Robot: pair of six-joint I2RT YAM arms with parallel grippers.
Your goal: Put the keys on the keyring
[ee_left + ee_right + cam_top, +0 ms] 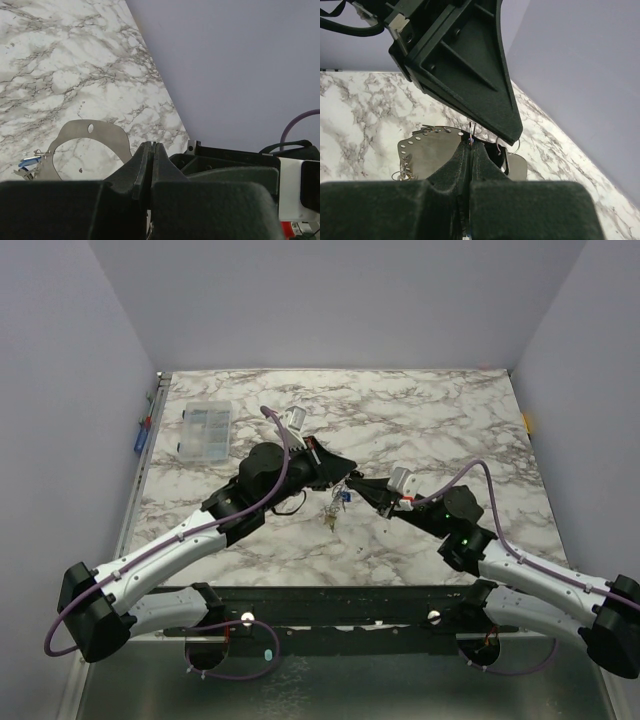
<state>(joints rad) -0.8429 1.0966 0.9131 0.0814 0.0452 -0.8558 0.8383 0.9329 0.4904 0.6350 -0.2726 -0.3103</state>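
— Marble worktop [420,420] below. Where is the keyring [90,145]?
— Up in the air, clamped in the left pincer [151,145], I think. Right pincer [470,144], tips pressed together, faces it nose to nose, very close.

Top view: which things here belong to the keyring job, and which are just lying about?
Job:
- keyring
- keys

Lying about:
- clear box
- blue object at the table's left edge
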